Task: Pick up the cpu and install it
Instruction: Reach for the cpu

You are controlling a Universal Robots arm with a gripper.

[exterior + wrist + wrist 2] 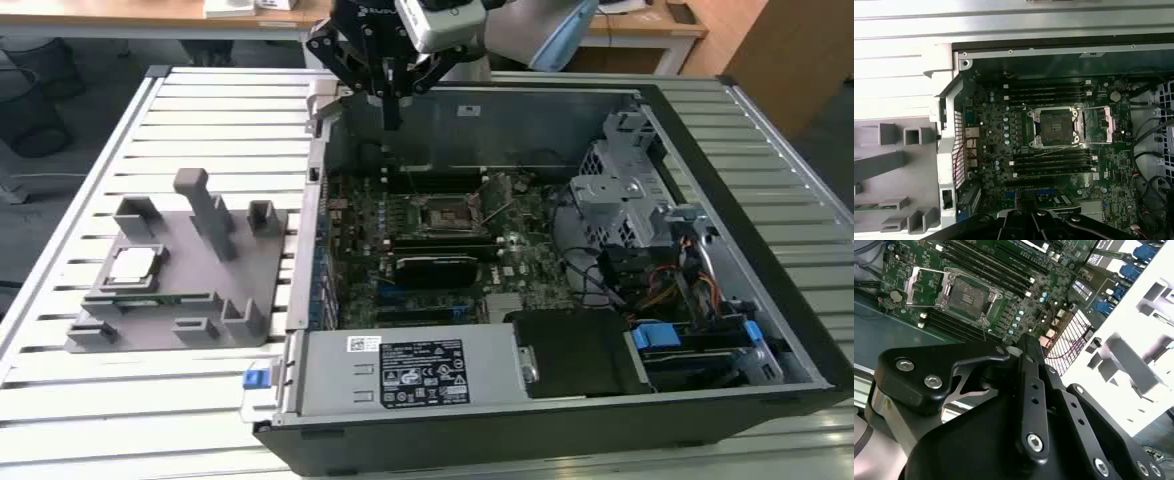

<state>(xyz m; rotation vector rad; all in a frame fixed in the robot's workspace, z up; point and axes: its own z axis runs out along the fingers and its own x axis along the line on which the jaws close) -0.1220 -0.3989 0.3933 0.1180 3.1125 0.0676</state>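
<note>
While I hang over the open case (561, 110) | gripper (391, 124) clenched, holding nothing | cpu (134, 265) sits on grey fixture (187, 278)

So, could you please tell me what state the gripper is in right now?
Gripper: jaws shut, holding nothing; the cpu lies on the grey fixture.

Tally for your log:
- 1 cpu (131, 265)
- 1 green memory stick (154, 299)
- 1 grey fixture (200, 310)
- 1 open computer case (534, 440)
- 1 slatted bench (134, 420)
- Inside the case you have 1 motherboard (527, 262), 1 socket frame (1054, 127) and 1 labelled power supply box (400, 372).
- 2 banks of memory slots (1046, 92) in the first wrist view, one on each side of the socket frame. You cannot count the slots per bank reliably.
- 1 gripper (390, 125)
</note>
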